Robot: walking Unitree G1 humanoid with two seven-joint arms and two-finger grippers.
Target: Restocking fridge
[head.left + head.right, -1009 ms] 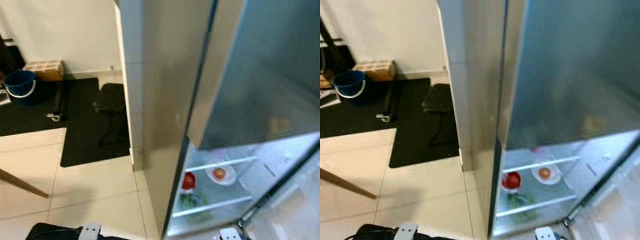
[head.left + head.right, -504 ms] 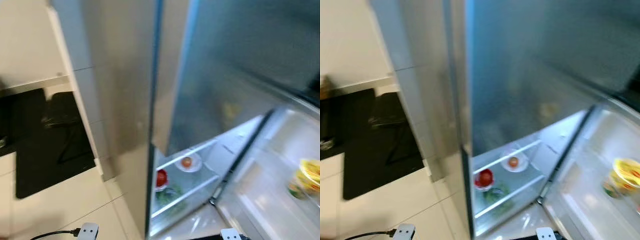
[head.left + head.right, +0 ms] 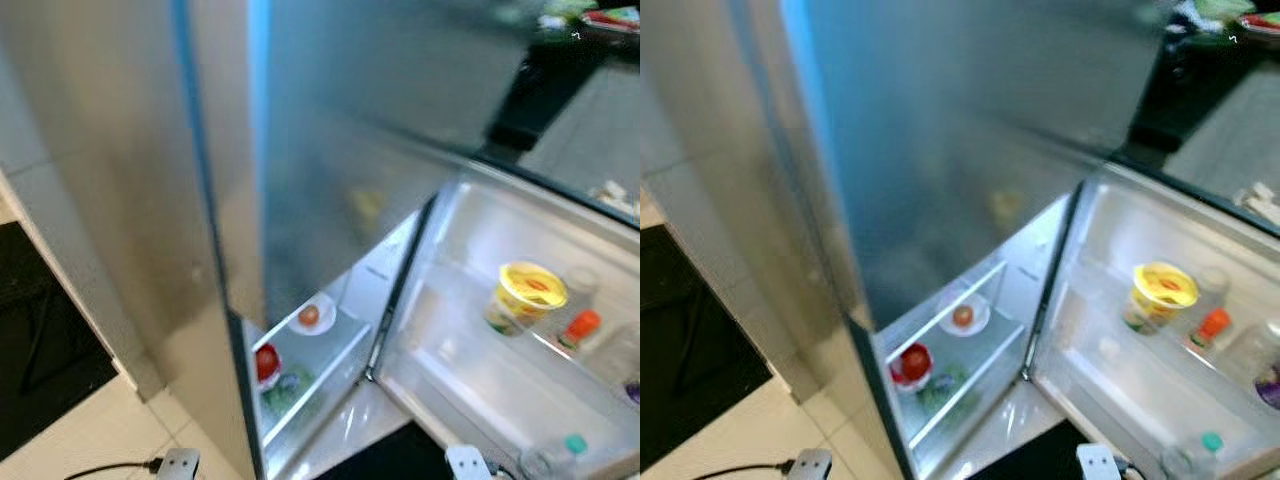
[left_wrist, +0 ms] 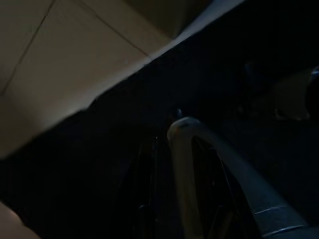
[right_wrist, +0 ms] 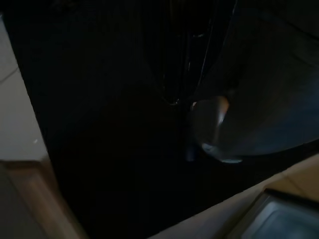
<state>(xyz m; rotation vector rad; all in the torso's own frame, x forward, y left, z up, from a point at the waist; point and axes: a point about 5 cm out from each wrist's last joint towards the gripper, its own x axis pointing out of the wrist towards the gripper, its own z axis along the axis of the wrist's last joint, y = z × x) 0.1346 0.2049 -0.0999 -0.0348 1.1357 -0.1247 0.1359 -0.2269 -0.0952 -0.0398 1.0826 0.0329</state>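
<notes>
We face the fridge [image 3: 330, 150] with its lower door [image 3: 500, 390] swung wide to our right, leaving the compartment open. On the inner shelf [image 3: 960, 345] sit a plate with an orange fruit [image 3: 963, 316] and a red tomato [image 3: 915, 362] nearer the front edge, greens beside it. The door rack holds a yellow-lidded tub [image 3: 527, 295] and an orange-capped bottle [image 3: 581, 327]. Pale floor tiles [image 3: 90, 440] and a black mat [image 3: 40, 350] lie to our left. Both wrist views are dark; we cannot tell either end effector's state.
</notes>
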